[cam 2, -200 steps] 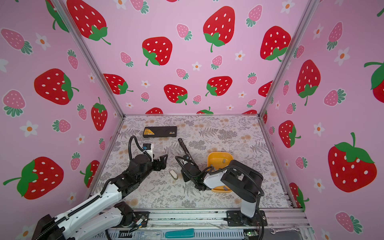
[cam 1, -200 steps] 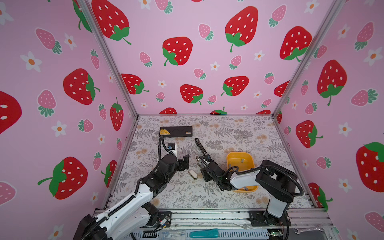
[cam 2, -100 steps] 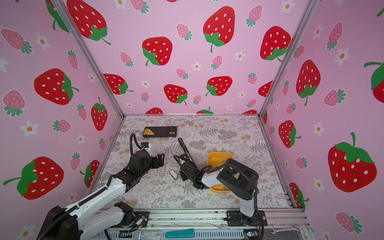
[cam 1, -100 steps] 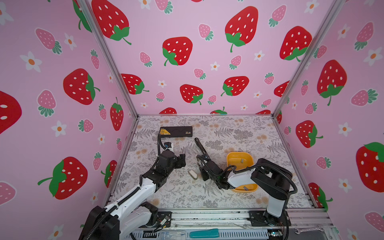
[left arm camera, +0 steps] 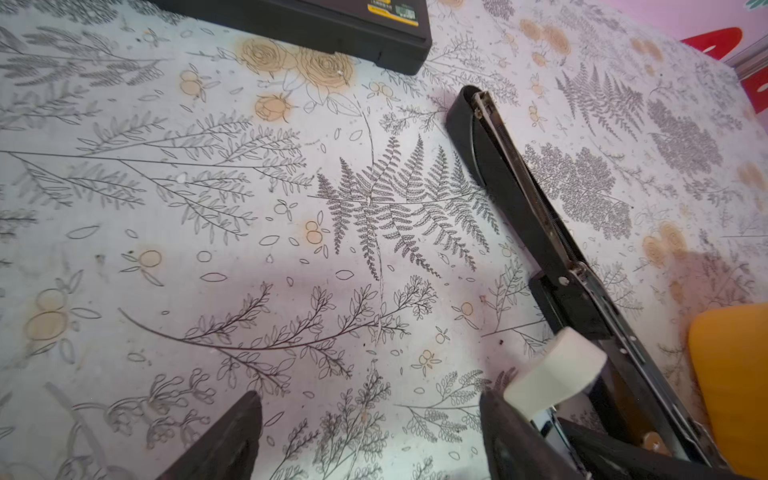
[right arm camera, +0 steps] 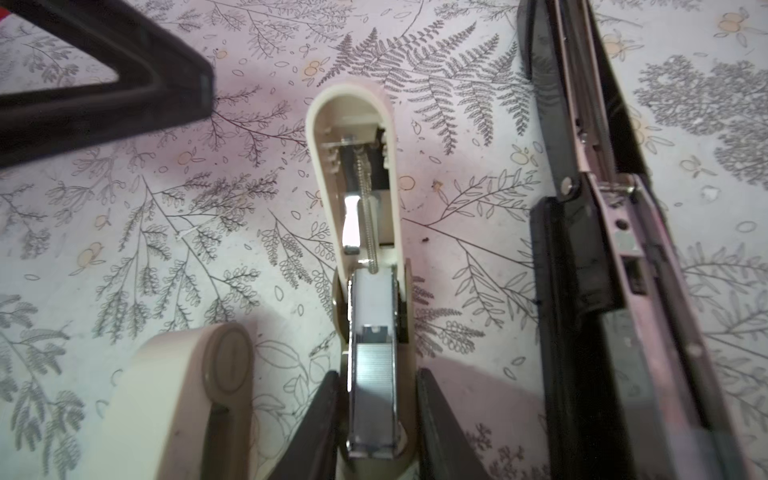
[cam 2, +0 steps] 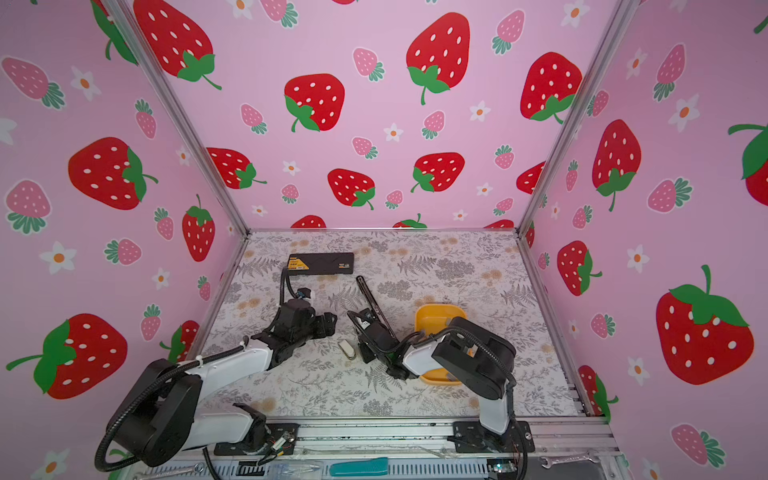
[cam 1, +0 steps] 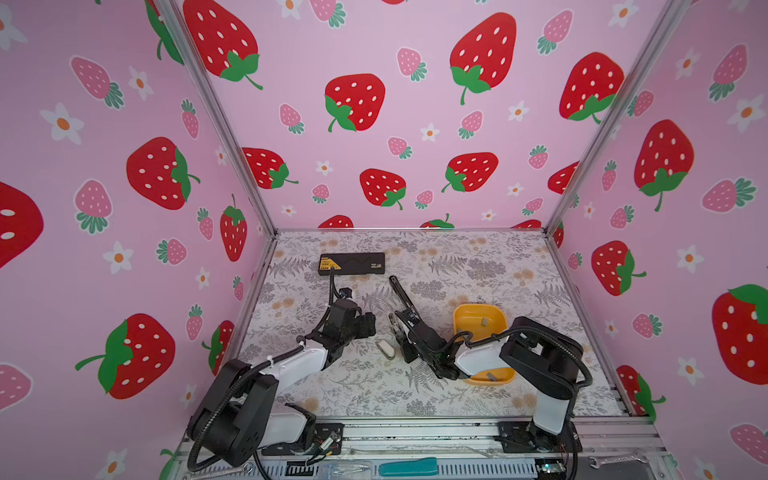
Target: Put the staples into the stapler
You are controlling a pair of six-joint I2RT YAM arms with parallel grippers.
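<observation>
Between the fingers of the right gripper (right arm camera: 376,382), which lie against both flanks of its base in a close grasp, sits the open white stapler (right arm camera: 353,137). The staples (right arm camera: 371,365) rest in its channel as one grey ribbed strip. The strip's long axis runs straight out along the gripper's reach, its far end toward the hinge. Beyond the hinge the lid lies folded back with the spring bared. Just beside the gripper a second white stapler (right arm camera: 195,395) lies closed. On the other side the black stapler (right arm camera: 602,249) is spread open, its length nearly parallel to the strip. Facing the right gripper across a short gap, the left gripper (left arm camera: 370,399) hangs low over the cloth, jaws spread wide with nothing between them. Behind the right gripper, under its forearm, a yellow tray (cam 1: 478,309) holds loose strips (cam 1: 484,321). Everything stands on a tablecloth (cam 1: 457,266) printed with grey ferns and tan flowers. A black box (cam 1: 351,263) lies farther off toward the back, and pink strawberry walls (cam 1: 374,62) close three sides.
</observation>
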